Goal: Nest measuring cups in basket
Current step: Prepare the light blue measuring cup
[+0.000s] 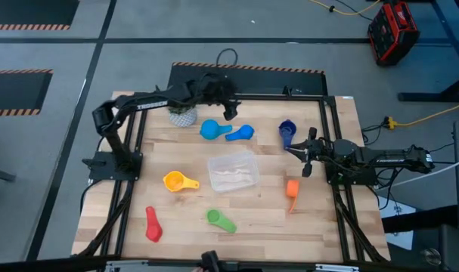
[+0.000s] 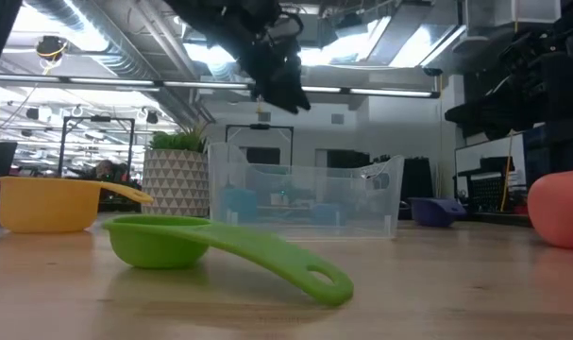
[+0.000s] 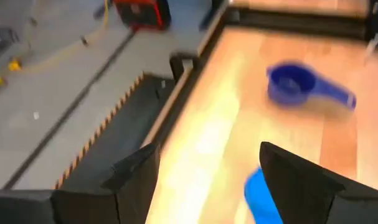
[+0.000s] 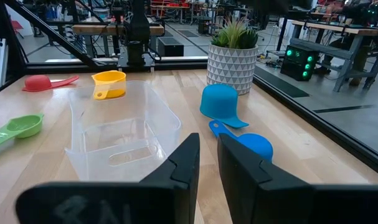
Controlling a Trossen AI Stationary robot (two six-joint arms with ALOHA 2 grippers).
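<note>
My left gripper [image 1: 228,108] hangs spread wide and empty above the light blue cups [image 1: 211,130]. My right gripper [image 1: 305,155] waits clenched, empty. The basket [image 1: 233,171] sits mid-bench, no cups inside.

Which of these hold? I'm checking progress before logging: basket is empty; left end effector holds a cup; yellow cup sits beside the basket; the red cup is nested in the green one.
1. The basket is empty: true.
2. The left end effector holds a cup: false, it is open and holds nothing.
3. The yellow cup sits beside the basket: true.
4. The red cup is nested in the green cup: false, they lie apart.
</note>
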